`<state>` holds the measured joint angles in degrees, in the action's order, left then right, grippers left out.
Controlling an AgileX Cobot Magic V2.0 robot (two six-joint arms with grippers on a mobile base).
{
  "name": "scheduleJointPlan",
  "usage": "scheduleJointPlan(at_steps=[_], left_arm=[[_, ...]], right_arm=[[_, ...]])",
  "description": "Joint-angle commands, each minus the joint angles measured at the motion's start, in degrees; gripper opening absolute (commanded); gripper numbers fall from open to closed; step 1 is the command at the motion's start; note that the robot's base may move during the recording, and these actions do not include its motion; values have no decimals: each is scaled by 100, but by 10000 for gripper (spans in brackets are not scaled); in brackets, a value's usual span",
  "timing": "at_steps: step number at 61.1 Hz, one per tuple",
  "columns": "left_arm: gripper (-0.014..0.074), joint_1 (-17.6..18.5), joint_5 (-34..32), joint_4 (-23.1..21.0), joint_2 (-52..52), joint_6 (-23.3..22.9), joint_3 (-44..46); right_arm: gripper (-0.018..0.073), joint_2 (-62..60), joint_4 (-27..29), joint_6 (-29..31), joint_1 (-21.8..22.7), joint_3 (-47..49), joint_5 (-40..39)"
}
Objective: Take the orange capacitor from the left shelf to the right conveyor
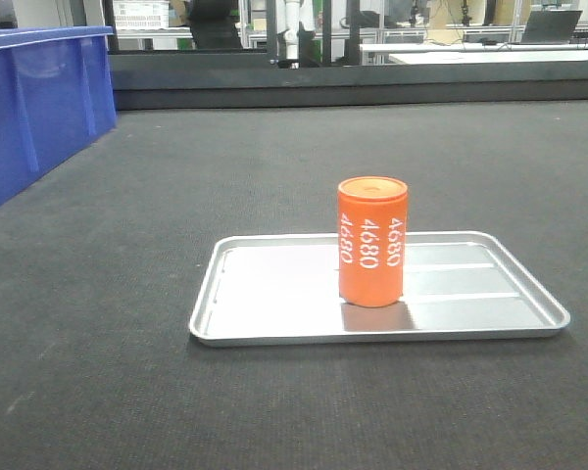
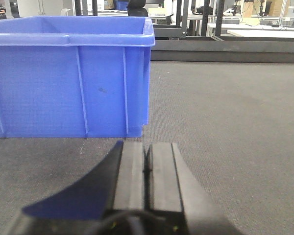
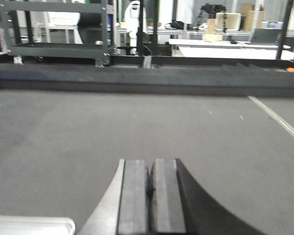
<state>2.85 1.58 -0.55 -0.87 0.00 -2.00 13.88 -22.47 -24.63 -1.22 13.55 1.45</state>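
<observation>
White workbenches (image 1: 490,49), dark metal racks (image 3: 59,29) behind; bright workshop.

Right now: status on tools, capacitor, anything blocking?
Left tool shut, empty. Right tool shut, empty. Capacitor upright in silver tray on the dark belt. Blue bin ahead of left tool.

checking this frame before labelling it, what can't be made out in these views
- Front view: the orange capacitor hides part of the silver tray behind it; the blue bin is cut off by the left edge.
- Left wrist view: the bin's inside is hidden by its front wall; the left claw is cut off at the bottom.
- Right wrist view: blurred throughout; the pale corner at bottom left is too cropped to identify.
</observation>
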Motion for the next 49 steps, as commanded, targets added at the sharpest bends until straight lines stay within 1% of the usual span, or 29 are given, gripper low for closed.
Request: scheduleJointPlan(at_steps=[1, 11, 17, 27, 39, 49], left_arm=[[-126, 12, -486, -18, -40, 0, -125], [-126, 12, -486, -18, -40, 0, -125], [-126, 12, -486, -18, -40, 0, -125], [-126, 12, -486, -18, -40, 0, -125], [-126, 12, -486, -18, -40, 0, -125], [-126, 12, -486, -18, -40, 0, -125]], right_arm=[[57, -456, -70, 38, 48, -270, -372], [57, -1601, -70, 38, 48, -960, -187], [57, -1514, -38, -11, 63, -1206, -433], [57, -1520, 296, -322, 63, -1308, -635], [57, -1520, 310, -317, 63, -1308, -692], [57, -1520, 338, -311, 63, -1308, -979]])
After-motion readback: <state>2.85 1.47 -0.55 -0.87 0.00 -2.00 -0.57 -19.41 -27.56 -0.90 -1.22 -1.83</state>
